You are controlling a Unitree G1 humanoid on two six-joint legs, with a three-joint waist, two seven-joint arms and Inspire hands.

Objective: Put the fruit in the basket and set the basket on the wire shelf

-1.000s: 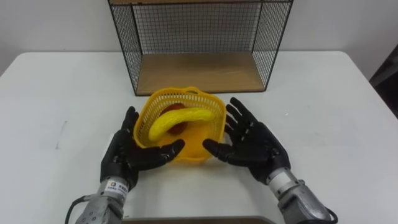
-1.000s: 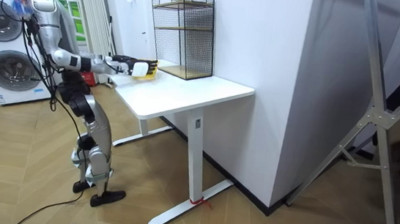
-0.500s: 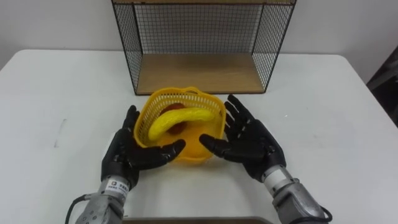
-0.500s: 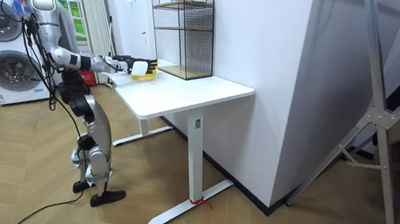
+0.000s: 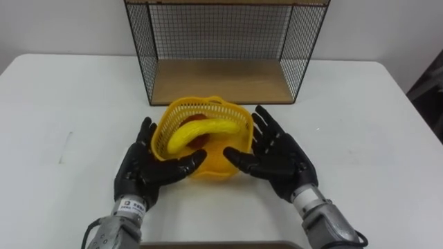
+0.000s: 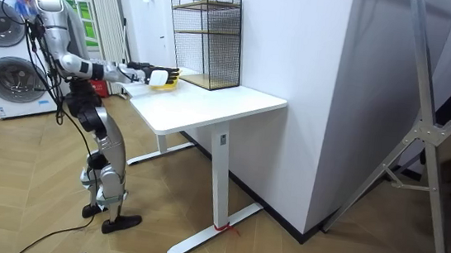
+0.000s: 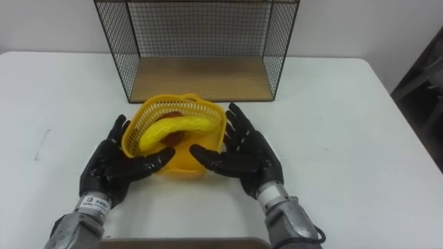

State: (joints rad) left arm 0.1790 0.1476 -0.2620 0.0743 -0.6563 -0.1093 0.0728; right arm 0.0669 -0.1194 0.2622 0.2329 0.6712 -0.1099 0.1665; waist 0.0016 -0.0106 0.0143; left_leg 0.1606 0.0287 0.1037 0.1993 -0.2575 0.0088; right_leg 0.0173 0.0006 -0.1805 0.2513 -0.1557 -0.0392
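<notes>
The left hand (image 5: 142, 169) and the right hand (image 5: 280, 158) were both open, fingers straight and spread. Between them sat the yellow basket (image 5: 202, 102), its left wall against the left hand's fingers and its right wall against the right hand's. Each thumb reached inward across the basket's near side, the two tips close together but apart. Whether the basket's bottom rested on the white desk (image 5: 360, 138) or hung just clear of it could not be told.

Inside the basket, between the hands, a banana (image 5: 201, 131) lay crosswise. A red fruit (image 5: 200, 140) showed partly beneath it.

Just beyond the fingertips stood the wire shelf (image 5: 225, 31), its open front facing the hands. Its wooden bottom board (image 5: 221, 79) was bare, and the basket's far rim lay just short of the board's front edge.

In the room view the robot stood upright at the desk's end on the room view's left. Both arms were stretched forward over the desktop, with the basket (image 6: 162, 79) held between the hands just before the shelf (image 6: 207, 38). Washing machines (image 6: 6, 80) stood behind the robot.
</notes>
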